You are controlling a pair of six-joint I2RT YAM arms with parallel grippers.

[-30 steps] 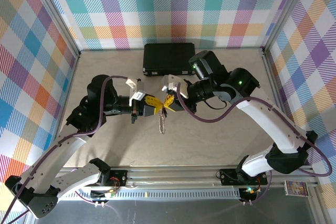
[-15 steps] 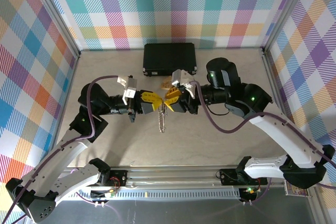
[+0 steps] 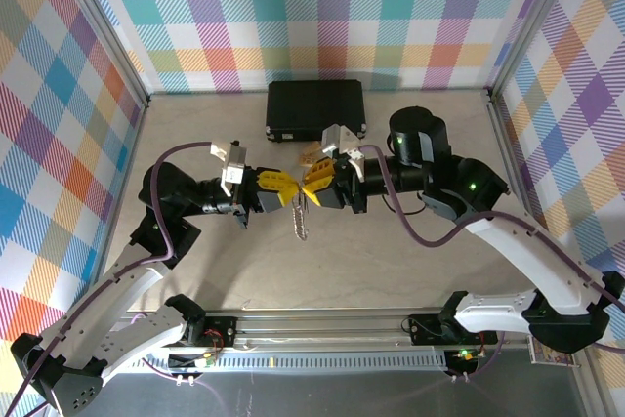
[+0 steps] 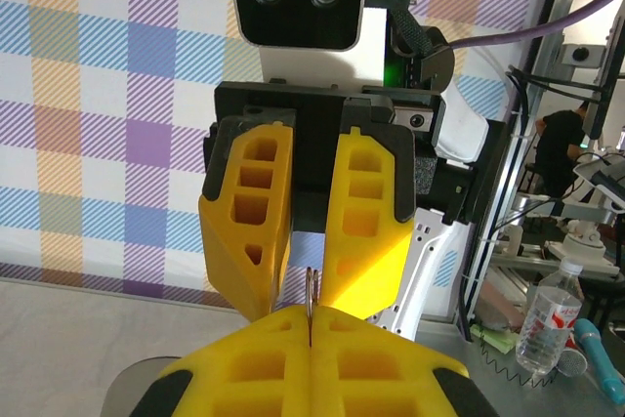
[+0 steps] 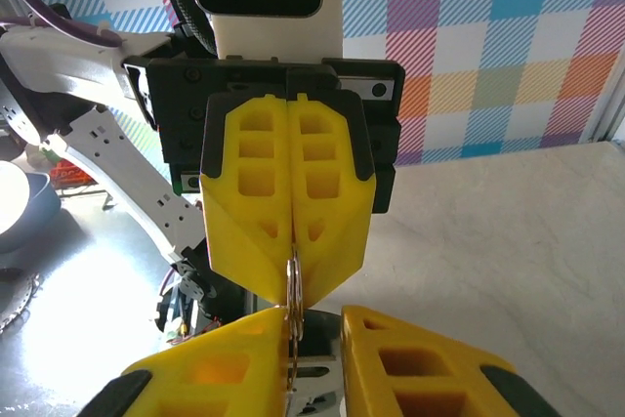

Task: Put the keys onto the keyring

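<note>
Firmly clenched, the left hand (image 3: pixel 290 191) pinches the thin edge of the keyring (image 3: pixel 301 218) between its yellow fingers, reaching in from 9 o'clock in the top view. Facing it tip to tip from 3 o'clock, the right hand (image 3: pixel 310 187) has its fingers slightly parted, with the ring's edge standing in the gap. The silver keyring hangs toward 6 o'clock over the tabletop (image 3: pixel 391 261). At 12 o'clock, a small tan piece (image 3: pixel 311 154) lies near a black case (image 3: pixel 315 110) by the far wall.
</note>
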